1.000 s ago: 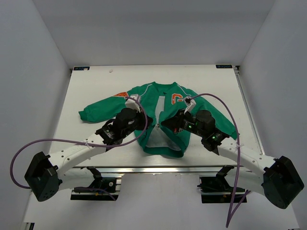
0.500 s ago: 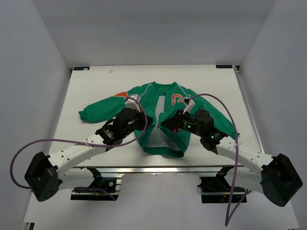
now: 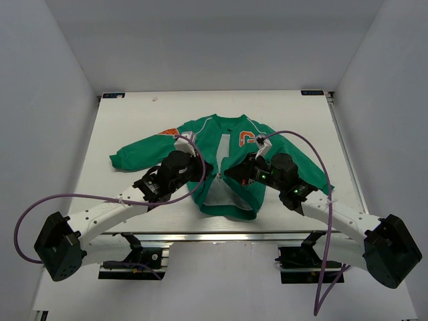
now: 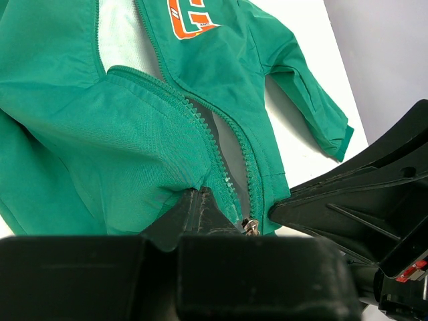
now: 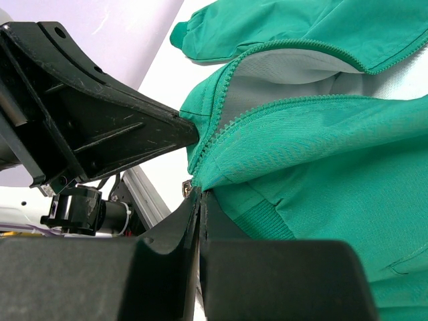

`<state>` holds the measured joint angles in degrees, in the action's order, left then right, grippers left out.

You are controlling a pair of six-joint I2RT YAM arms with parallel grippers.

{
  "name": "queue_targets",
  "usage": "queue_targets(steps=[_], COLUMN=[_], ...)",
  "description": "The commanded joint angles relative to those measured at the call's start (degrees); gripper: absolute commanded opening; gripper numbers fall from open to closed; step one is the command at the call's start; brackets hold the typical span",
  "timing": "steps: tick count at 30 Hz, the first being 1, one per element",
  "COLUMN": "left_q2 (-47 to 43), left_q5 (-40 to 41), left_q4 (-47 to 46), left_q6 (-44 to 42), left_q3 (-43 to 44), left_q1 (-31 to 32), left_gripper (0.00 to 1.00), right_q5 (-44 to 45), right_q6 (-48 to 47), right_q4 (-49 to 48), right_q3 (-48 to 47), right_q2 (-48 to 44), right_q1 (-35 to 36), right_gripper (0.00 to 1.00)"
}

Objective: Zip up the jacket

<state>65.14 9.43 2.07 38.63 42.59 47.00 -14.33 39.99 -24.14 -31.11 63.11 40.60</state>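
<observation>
The green jacket (image 3: 231,150) lies on the table, its lower front held up and open below the orange "G" (image 3: 246,138), with pale grey lining (image 3: 224,195) showing. My left gripper (image 3: 202,172) is shut on the jacket's left front panel beside the zip teeth, as the left wrist view (image 4: 196,195) shows. The metal zip slider (image 4: 251,226) sits low, just right of those fingers. My right gripper (image 3: 231,172) is shut on the other front edge near the hem (image 5: 200,194), next to the slider (image 5: 188,189). The two grippers face each other closely across the opening.
The jacket's sleeves spread left (image 3: 127,157) and right (image 3: 311,170) over the white table (image 3: 134,114). An orange sleeve patch (image 3: 170,132) is at the upper left. Purple cables (image 3: 301,144) loop off both arms. A metal rail (image 3: 214,236) runs along the near edge.
The right arm has crept slightly to the left. The left arm and the jacket look unchanged.
</observation>
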Motion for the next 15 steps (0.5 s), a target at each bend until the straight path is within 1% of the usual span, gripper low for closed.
queue_targets(steps=[1,15], left_q2=[-1.86,-2.57], left_q5=[-0.29,-1.08], left_q4=[-1.28,-1.63], left_q6=[0.22,0.21], left_q3=[0.30,-0.66], left_q1=[0.11,0.19], left_gripper=[0.00,0.00], right_q5=[-0.44,0.79], right_q6=[0.27,1.67], right_q4=[-4.42,-6.35], right_q3=[-2.11,-1.41], right_q2=[0.26,0.26], right_q1=[0.09,0.09], right_gripper=[0.00,0.00])
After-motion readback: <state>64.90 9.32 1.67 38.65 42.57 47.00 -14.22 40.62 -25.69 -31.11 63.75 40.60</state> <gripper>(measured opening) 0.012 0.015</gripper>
